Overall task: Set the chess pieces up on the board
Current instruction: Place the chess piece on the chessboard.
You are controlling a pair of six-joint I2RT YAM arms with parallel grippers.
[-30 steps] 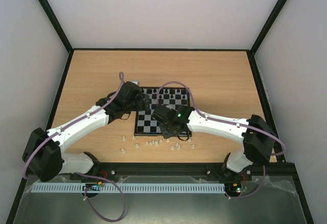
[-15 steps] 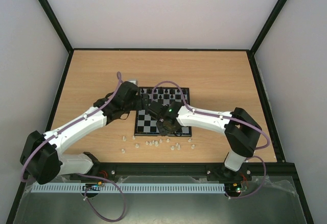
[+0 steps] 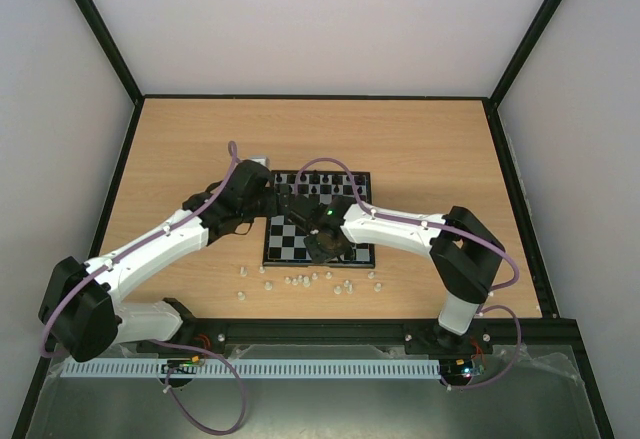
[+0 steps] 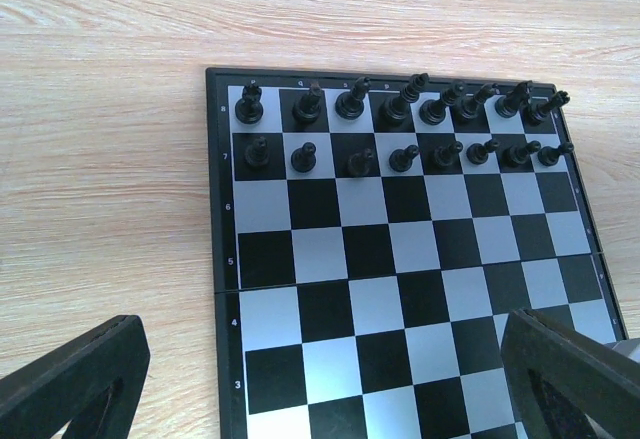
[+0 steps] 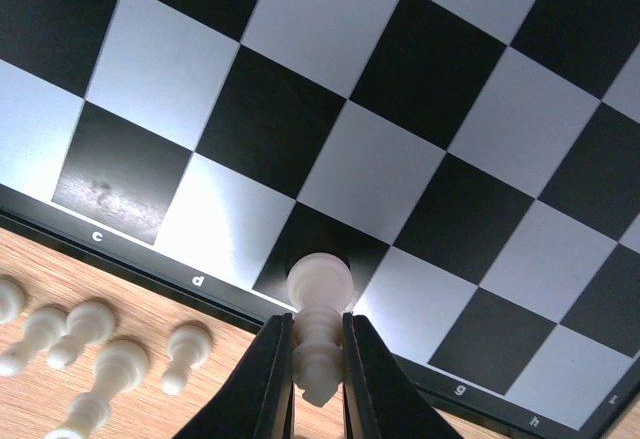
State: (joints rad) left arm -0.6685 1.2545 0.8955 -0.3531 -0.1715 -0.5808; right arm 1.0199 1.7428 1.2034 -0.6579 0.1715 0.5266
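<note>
The board (image 3: 288, 241) lies mid-table, with black chess pieces (image 3: 325, 188) in two rows along its far side. The left wrist view shows the board (image 4: 400, 289) and those rows (image 4: 400, 129). My left gripper (image 3: 278, 200) hovers over the board's left part, open and empty (image 4: 320, 359). My right gripper (image 3: 322, 246) is over the board's near edge. In the right wrist view it (image 5: 317, 359) is shut on a white piece (image 5: 320, 289), held over a black square of the board's (image 5: 370, 169) nearest row, between the letters d and g.
Several loose white pieces (image 3: 310, 281) lie on the wooden table just in front of the board, and some show in the right wrist view (image 5: 90, 359). A black frame borders the table.
My right gripper has moved a little left and forward over the board's near edge, the elbow folding in. My left arm has hardly moved.
</note>
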